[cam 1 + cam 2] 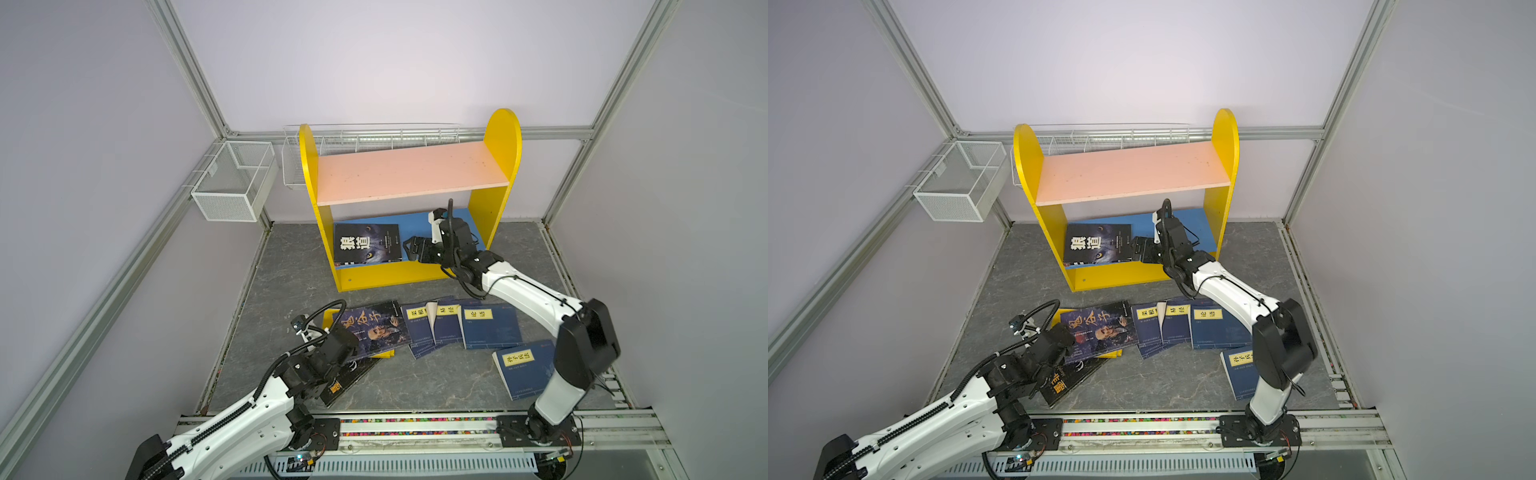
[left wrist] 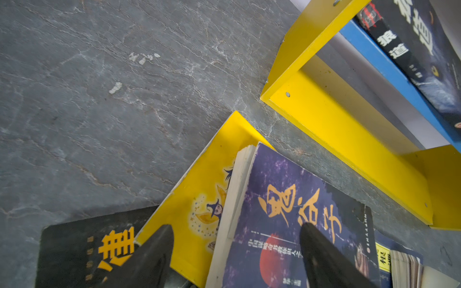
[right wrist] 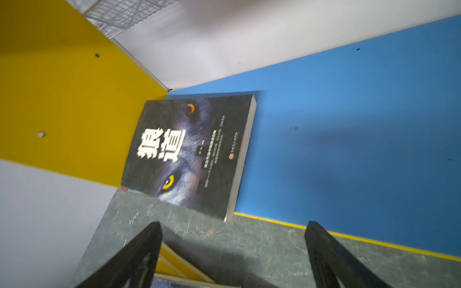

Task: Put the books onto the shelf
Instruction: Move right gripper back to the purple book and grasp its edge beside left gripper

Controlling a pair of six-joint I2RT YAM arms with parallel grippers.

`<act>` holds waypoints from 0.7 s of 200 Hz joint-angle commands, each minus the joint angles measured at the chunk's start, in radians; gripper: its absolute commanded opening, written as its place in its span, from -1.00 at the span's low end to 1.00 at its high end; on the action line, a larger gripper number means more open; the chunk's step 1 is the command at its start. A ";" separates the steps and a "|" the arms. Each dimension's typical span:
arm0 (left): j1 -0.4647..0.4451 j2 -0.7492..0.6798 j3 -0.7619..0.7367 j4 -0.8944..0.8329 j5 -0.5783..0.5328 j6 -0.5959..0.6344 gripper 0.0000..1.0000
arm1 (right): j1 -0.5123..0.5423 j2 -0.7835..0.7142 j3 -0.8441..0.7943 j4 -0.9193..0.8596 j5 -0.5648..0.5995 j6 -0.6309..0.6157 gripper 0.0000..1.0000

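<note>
Left end effector (image 2: pixel 237 225), open and empty, is hovering over loose books (image 1: pixel 382 324), lower centre; right end effector (image 3: pixel 234 223), gaping empty, is facing the wolf book (image 1: pixel 368 243) lying on the blue board (image 3: pixel 349 112) of the shelf (image 1: pixel 503 137), and should be backing out straight.

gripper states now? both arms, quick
Left gripper: open, empty, over the purple book.
Right gripper: open, empty, facing the wolf book on the shelf.
</note>
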 commanded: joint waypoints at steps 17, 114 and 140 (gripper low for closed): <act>0.025 0.055 0.016 0.054 0.043 0.027 0.56 | 0.099 -0.116 -0.215 -0.136 -0.190 -0.186 0.82; 0.069 0.196 0.014 0.109 0.115 0.055 0.40 | 0.166 0.169 -0.141 -0.410 -0.469 -0.317 0.53; 0.070 0.225 0.013 0.129 0.126 0.063 0.36 | 0.160 0.204 -0.121 -0.417 -0.506 -0.320 0.49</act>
